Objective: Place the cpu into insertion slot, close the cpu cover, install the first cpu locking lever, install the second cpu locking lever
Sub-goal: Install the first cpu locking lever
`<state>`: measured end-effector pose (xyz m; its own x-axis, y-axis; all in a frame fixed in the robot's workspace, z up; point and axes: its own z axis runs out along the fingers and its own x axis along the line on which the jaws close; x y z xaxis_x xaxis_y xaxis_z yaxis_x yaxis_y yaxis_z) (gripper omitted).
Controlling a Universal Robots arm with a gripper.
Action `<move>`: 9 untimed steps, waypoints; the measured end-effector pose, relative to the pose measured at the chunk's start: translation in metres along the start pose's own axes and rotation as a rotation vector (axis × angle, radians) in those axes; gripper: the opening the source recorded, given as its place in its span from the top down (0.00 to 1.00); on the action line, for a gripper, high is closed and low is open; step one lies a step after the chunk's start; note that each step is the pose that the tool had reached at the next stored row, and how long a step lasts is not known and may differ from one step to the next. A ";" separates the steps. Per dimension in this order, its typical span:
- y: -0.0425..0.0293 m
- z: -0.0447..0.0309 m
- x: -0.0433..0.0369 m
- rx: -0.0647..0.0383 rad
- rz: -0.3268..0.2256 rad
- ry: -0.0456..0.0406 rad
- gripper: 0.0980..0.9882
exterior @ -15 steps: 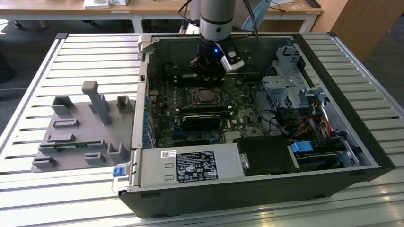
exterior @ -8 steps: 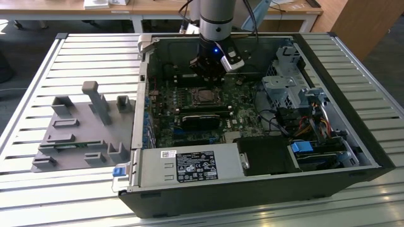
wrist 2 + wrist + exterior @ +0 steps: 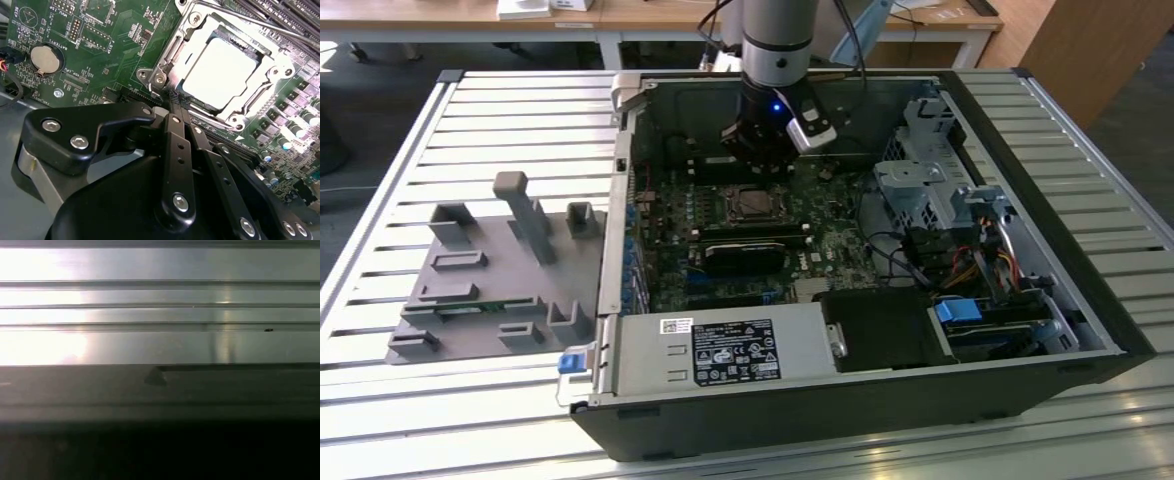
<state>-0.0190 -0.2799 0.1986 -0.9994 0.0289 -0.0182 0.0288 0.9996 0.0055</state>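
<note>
In the exterior view you are looking down on an open computer case (image 3: 854, 400) lying on a slatted metal tabletop (image 3: 467, 110). The arm is reaching down into the case, and its gripper (image 3: 758, 160) is hanging just above the green motherboard (image 3: 680, 215), close beside the insertion slot (image 3: 750, 204). A grey fixture tray (image 3: 487, 290) is sitting on the tabletop at the exterior view's left, close beside the case.

In the second wrist view you are seeing the gripper (image 3: 176, 102) with its fingers (image 3: 176, 145) pressed together, holding nothing, their tips reaching the edge of the insertion slot (image 3: 227, 70). The cpu (image 3: 220, 72) is lying flat in the slot, its pale face showing through the window of the cpu cover (image 3: 272, 75), which is lying down over it. A round coin battery (image 3: 45, 57) is sitting on the board, well apart from the slot.

In the first wrist view you are facing bright metal slats (image 3: 160, 335) above a dark band.
</note>
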 end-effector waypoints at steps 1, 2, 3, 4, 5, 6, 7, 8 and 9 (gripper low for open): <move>0.0000 0.0003 0.0000 0.001 0.000 0.0000 0.99; 0.0001 0.0007 0.0000 0.001 0.000 0.0001 0.99; 0.0002 0.0012 0.0000 0.001 0.000 0.0001 0.99; 0.0003 0.0018 0.0000 0.001 0.000 0.0002 0.99; 0.0002 0.0024 -0.0001 0.002 0.000 0.0005 0.99; 0.0002 0.0028 -0.0001 0.002 0.000 0.0006 0.99; 0.0003 0.0031 -0.0001 0.002 0.000 0.0004 0.99; 0.0004 0.0032 -0.0001 0.001 0.000 0.0003 0.99; 0.0005 0.0033 -0.0001 0.000 0.000 0.0003 0.99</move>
<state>-0.0188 -0.2794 0.1953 -0.9994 0.0289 -0.0179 0.0288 0.9996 0.0055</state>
